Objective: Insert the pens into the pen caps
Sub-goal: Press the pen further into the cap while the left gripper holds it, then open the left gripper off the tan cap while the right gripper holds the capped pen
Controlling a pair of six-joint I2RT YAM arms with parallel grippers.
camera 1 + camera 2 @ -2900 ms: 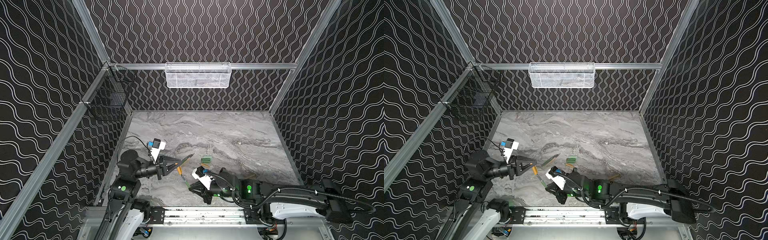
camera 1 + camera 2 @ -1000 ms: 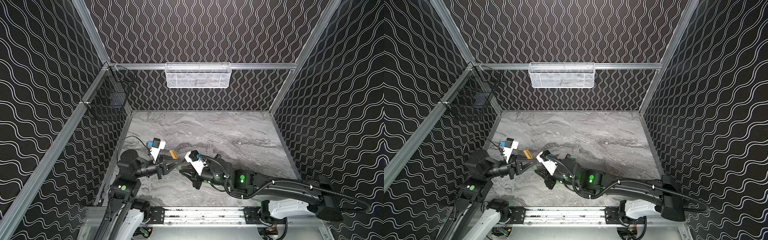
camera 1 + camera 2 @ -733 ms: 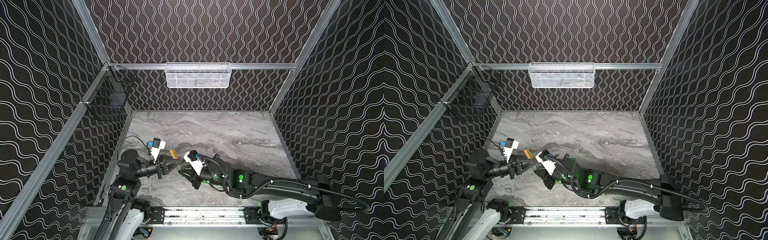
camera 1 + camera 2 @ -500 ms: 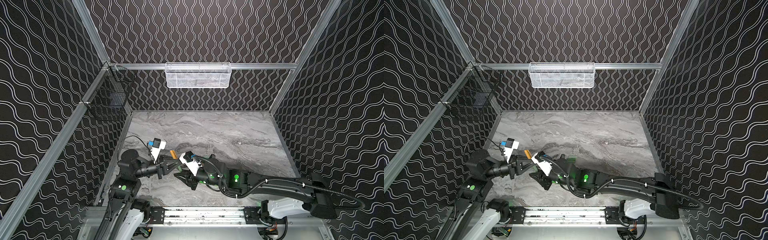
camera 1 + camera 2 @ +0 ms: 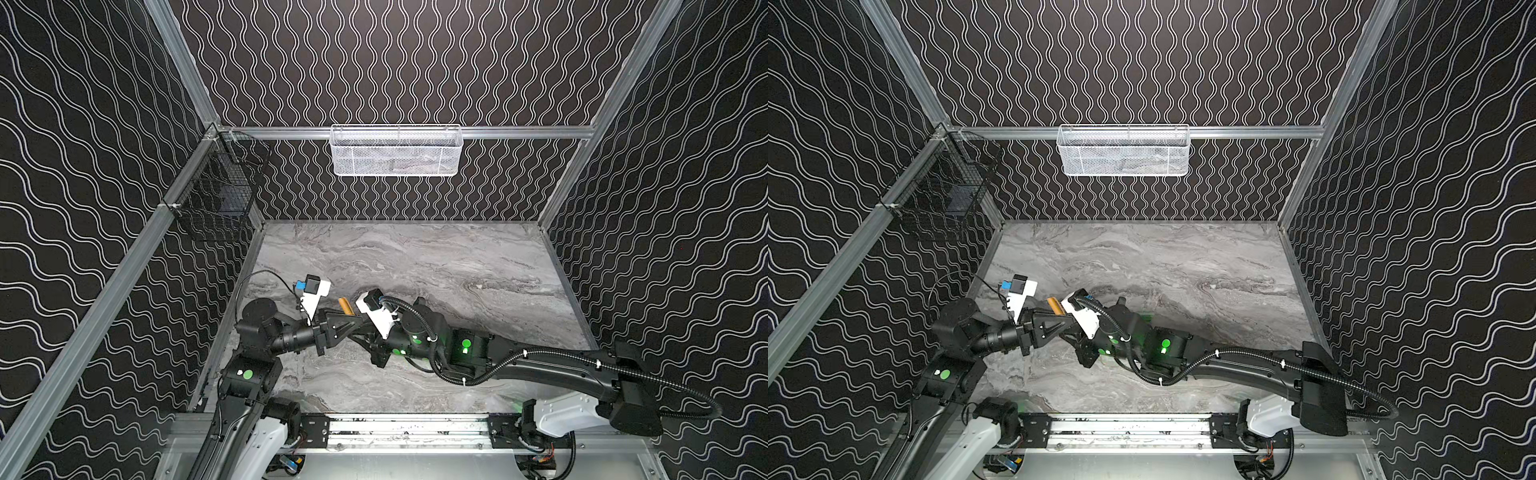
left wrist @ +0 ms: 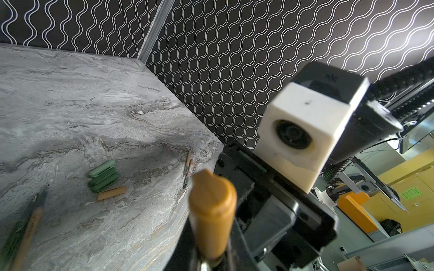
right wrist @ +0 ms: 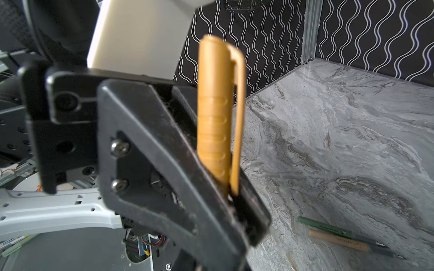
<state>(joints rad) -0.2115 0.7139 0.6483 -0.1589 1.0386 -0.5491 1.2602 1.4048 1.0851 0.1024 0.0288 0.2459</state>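
Note:
My left gripper point(image 5: 353, 322) holds an orange pen cap point(image 5: 345, 306) above the table at the left, its closed end and clip pointing up. The same cap point(image 7: 218, 112) stands between the left gripper's black fingers point(image 7: 152, 145) in the right wrist view. My right gripper point(image 5: 363, 334) has reached across and lies right against the left one; its jaws are hidden behind those fingers. Whether a pen sits in the cap is hidden. Loose pens point(image 6: 187, 169) lie on the marble. Green pen caps point(image 6: 103, 174) lie stacked there, with an orange one point(image 6: 112, 192) beside them.
Two more pens, both orange-tan point(image 6: 25, 230), lie toward the table's right. A white mesh basket point(image 5: 395, 151) hangs on the back wall. A black wire basket point(image 5: 216, 199) hangs on the left wall. Patterned walls close in three sides.
The right arm has swung left from the front middle of the table until its gripper meets the left gripper. The left gripper has stayed put with the orange cap.

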